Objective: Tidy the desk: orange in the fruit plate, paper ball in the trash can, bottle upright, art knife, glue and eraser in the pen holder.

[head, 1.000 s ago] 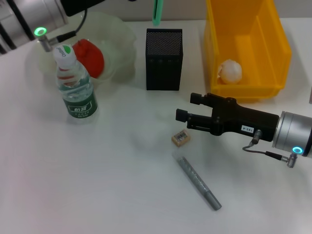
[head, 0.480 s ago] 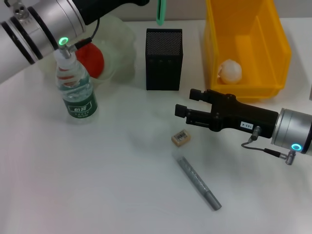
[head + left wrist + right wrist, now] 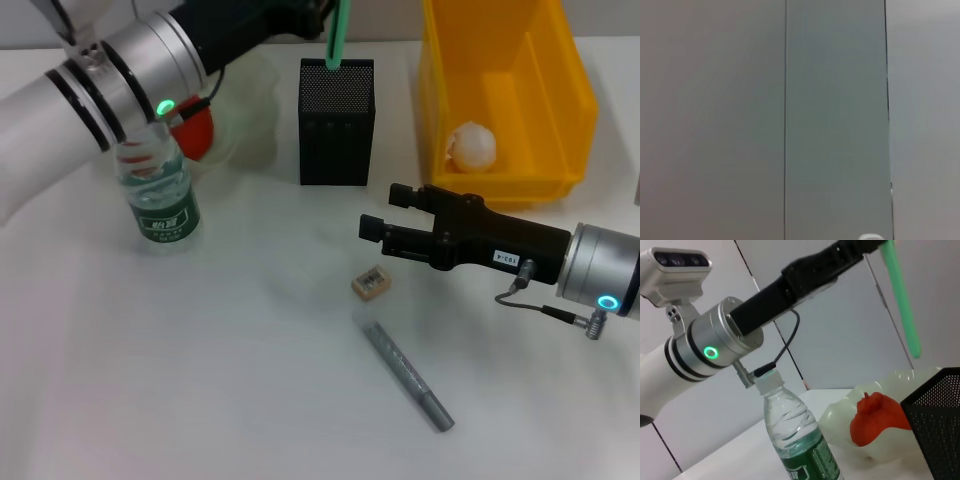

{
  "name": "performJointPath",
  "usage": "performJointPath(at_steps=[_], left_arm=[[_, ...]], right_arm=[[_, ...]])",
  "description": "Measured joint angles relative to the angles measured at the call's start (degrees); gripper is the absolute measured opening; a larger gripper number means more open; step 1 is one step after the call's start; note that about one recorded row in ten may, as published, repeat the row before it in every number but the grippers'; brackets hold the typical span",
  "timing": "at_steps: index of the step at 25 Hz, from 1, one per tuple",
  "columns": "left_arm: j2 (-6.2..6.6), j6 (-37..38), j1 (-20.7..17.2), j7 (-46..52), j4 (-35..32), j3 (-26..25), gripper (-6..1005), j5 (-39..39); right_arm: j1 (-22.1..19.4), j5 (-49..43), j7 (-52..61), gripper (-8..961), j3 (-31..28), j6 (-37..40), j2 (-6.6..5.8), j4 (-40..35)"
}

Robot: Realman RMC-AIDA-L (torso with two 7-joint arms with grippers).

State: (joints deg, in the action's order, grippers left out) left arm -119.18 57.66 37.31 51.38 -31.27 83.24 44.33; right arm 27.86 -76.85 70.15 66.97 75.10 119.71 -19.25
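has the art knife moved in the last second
Yes. Held by the left gripper, the art knife has shifted toward the robot's right and come down: its tip now hangs just above the pen holder, nearer its opening than before.

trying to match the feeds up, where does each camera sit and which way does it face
Head view: looks forward and down at the desk; sees holder, trash can, eraser, glue; both arms show, the left tool holding the knife above the holder, the right tool low near the eraser.
Left wrist view: faces a bare panelled wall; no body shows.
Right wrist view: low over the desk, facing the bottle, orange and plate; the left arm shows.
Head and right wrist views share bottle, orange, plate, holder, knife.
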Motion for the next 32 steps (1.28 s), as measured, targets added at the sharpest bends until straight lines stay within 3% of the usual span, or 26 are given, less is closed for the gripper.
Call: performJointPath(at_steps=[8,32], left_arm=[[0.00,-2.79,-0.17,-5.91,0.05,5.80,190,-5.69],[0.00,-6.46,0.93,-6.20,3.63,6.20,191,-6.09]], right_arm=[[0.07,-0.02,0.04,828,0.00,-0.05,0.00,0.00],[0.09,-0.05,0.08,828,0.42,0.05,0.09,0.09]])
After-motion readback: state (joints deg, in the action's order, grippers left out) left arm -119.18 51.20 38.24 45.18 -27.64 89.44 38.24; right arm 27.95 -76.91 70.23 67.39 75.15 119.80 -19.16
